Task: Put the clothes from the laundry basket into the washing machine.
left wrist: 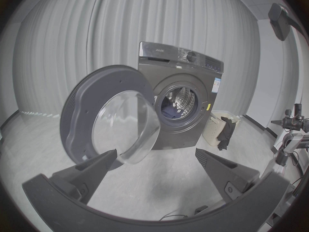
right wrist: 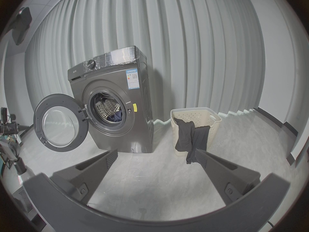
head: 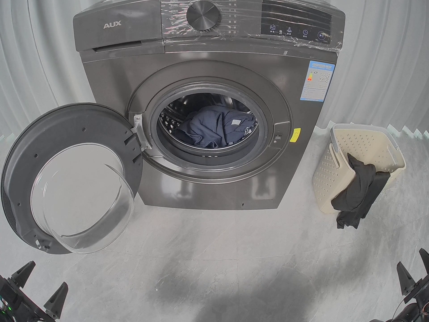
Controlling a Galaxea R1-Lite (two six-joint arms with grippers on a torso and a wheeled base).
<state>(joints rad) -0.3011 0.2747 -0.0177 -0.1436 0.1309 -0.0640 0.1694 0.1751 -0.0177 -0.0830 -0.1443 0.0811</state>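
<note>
Black garment draped over front rim of laundry basket; long axis vertical, lower end hanging toward floor. Basket on floor just right of washing machine, door swung open. Navy garment bunched in drum. Left gripper and right gripper: fingers spread wide, holding nothing.

Bright, even, diffuse light. The drum sits dim inside the washing machine, plastic film on its panel glints (faintly), and its glossy front shows reflections. Both wrist views bulge, corners black.
</note>
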